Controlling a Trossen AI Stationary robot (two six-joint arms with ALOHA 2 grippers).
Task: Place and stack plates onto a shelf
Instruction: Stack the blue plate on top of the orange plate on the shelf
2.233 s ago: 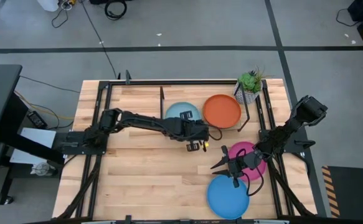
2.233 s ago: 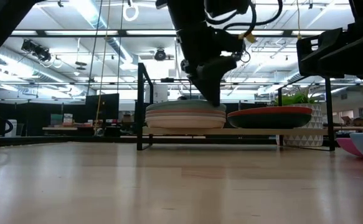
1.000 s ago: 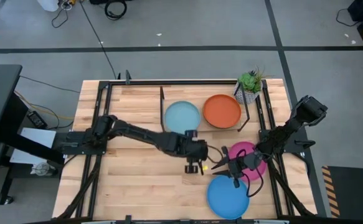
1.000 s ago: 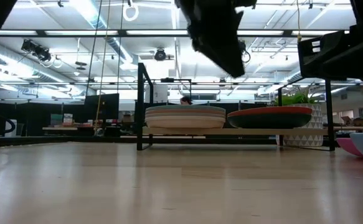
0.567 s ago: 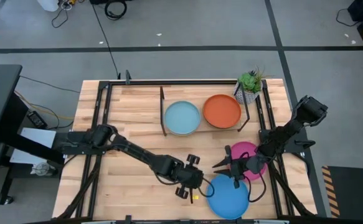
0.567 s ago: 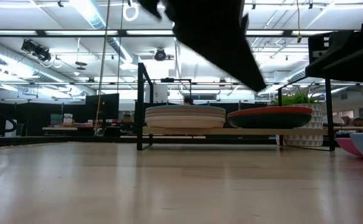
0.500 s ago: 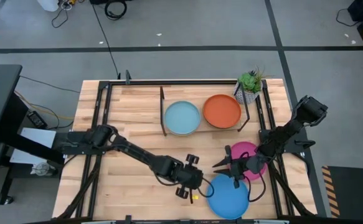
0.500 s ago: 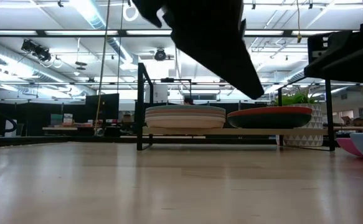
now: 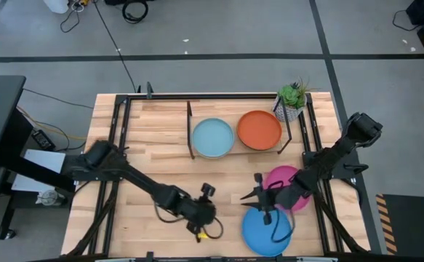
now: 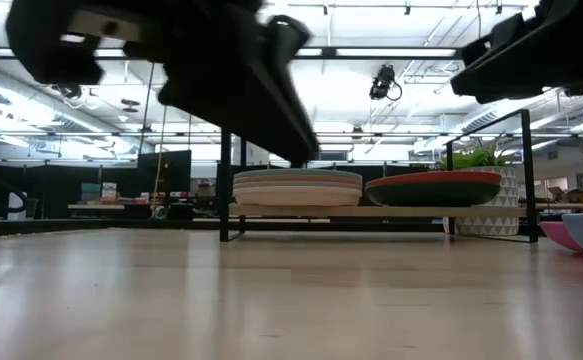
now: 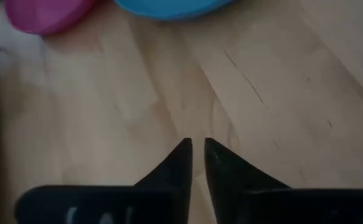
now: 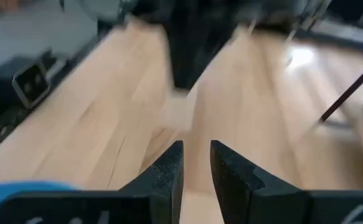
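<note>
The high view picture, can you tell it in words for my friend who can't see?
Two dark robot arms reach over a wooden table. The left gripper and right gripper hang near a bright blue plate and a magenta plate. Farther back, a shelf holds a light blue plate and an orange plate.
</note>
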